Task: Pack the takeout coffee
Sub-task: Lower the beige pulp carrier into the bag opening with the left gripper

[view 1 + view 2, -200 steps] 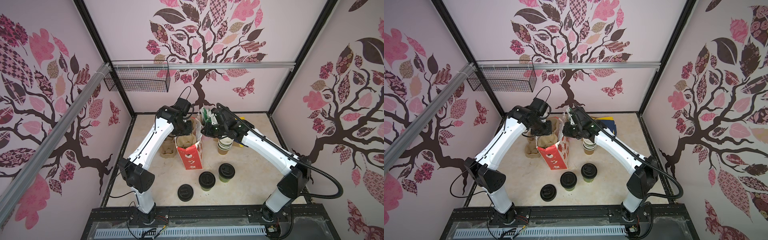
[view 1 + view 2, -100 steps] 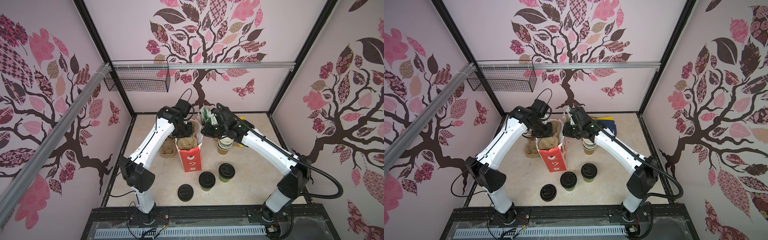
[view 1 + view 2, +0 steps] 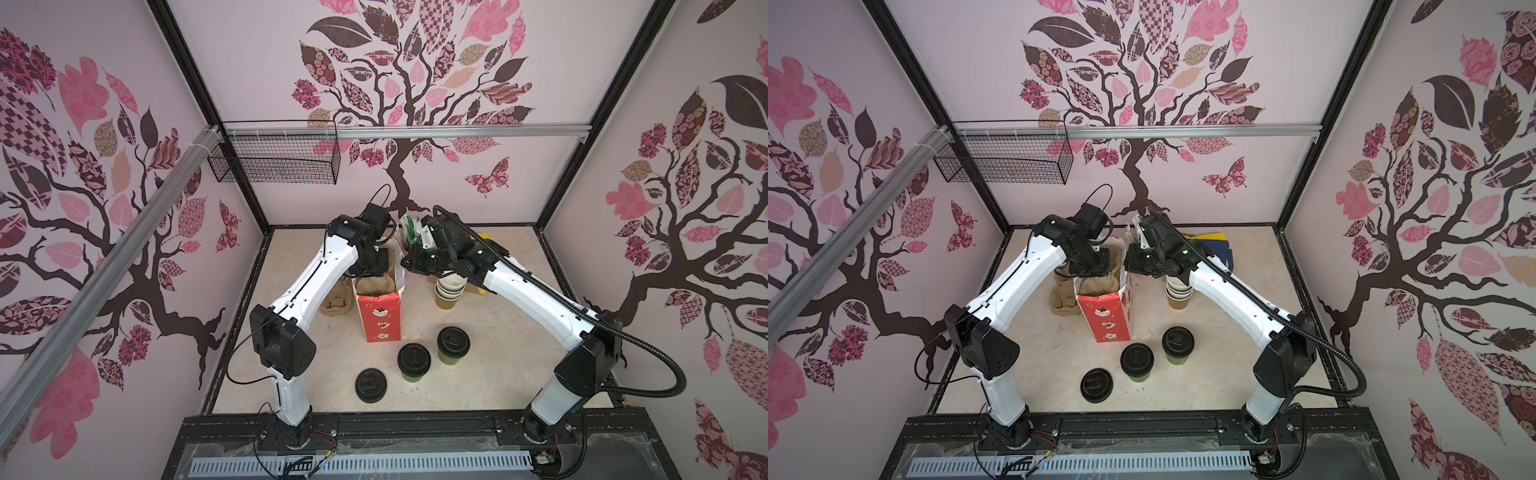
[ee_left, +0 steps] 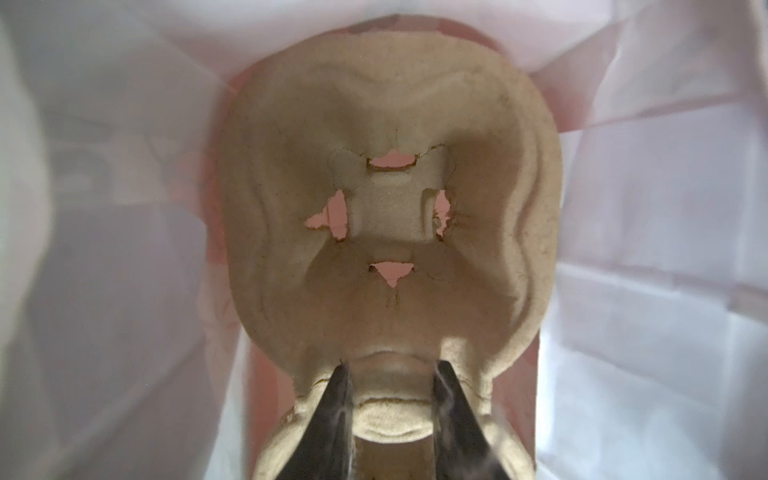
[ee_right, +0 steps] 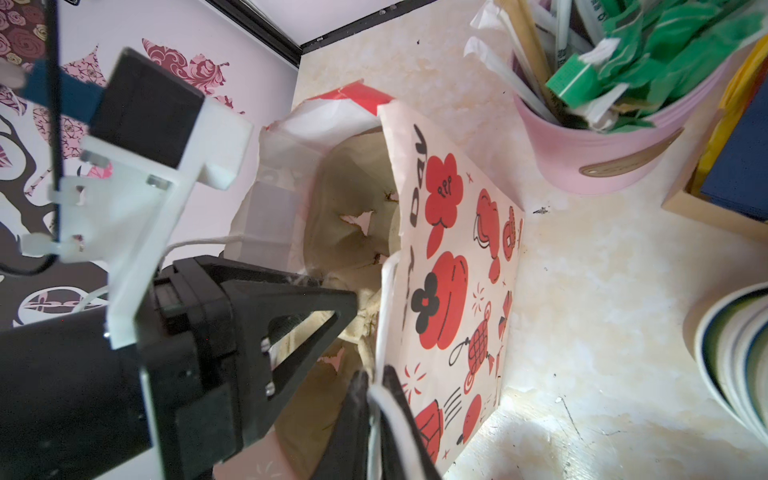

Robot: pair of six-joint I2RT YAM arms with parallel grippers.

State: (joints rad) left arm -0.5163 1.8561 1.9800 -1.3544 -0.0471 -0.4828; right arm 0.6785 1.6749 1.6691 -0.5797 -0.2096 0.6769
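Before the red-and-white bag (image 3: 380, 322) on the counter (image 3: 490, 386), one coffee cup (image 3: 453, 347) and a second coffee cup (image 3: 413, 360) stand upright, long axes vertical. The left pincer (image 4: 390, 370) pinches the pulp carrier (image 4: 390, 124) inside the bag; the right pincer (image 5: 376, 378) pinches its handle (image 5: 383, 311).

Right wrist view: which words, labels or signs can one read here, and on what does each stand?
"Day": black letters on the bag, beside a red flower.
Oval label on the pink cup: too blurred to read.
Print on the green packets in that cup: too small to read.
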